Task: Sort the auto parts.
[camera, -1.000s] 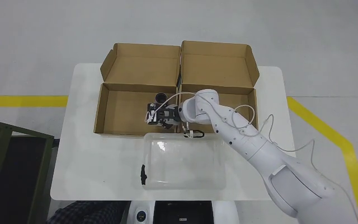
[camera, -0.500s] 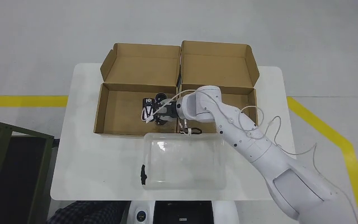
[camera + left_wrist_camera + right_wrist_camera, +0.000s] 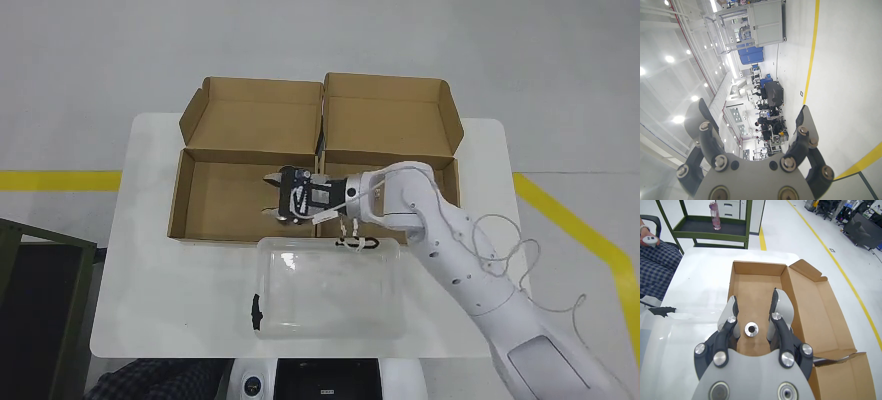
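Observation:
A small round metal part (image 3: 751, 329) with a dark centre hole lies on the floor of the left cardboard box (image 3: 215, 200). My right gripper (image 3: 270, 195) hangs open over that box near its right wall. In the right wrist view the part sits low between the right gripper's (image 3: 755, 296) spread fingers, untouched by either. My left gripper (image 3: 752, 106) is open with nothing between its fingers, facing out into the room.
A second open cardboard box (image 3: 445, 175) stands to the right of the first. A clear plastic bin (image 3: 330, 295) lies in front of both, with a black scrap (image 3: 256, 312) on its left rim. A green shelf cart (image 3: 30, 290) stands beside the table's left edge.
The right arm's elbow swung out to the right and its wrist turned. The gripper now lies level over the left box, pointing left, less tilted down than before.

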Tool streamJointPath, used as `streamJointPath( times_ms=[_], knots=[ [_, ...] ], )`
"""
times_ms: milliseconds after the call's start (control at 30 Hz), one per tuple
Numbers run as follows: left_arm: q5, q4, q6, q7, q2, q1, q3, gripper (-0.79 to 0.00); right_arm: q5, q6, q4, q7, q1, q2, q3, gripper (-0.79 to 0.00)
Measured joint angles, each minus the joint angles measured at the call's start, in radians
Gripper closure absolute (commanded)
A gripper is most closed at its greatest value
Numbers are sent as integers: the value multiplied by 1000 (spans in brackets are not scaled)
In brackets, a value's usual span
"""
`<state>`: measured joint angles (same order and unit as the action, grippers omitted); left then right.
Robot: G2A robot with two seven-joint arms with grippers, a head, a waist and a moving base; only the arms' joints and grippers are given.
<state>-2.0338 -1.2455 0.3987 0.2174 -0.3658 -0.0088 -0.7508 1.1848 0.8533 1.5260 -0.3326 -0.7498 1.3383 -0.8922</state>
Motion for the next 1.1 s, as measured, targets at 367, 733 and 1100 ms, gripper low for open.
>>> streamJointPath(
  times_ms=[367,733,1100],
  knots=[
    [0,0,0,0,0,0,0,-785,123,-41,155,157,-208,-62,-226,-600],
    [0,0,0,0,0,0,0,-785,187,-81,272,254,-412,-107,-435,-785],
    [0,0,0,0,0,0,0,-785,175,-102,376,297,-576,-135,-587,-785]
  ],
)
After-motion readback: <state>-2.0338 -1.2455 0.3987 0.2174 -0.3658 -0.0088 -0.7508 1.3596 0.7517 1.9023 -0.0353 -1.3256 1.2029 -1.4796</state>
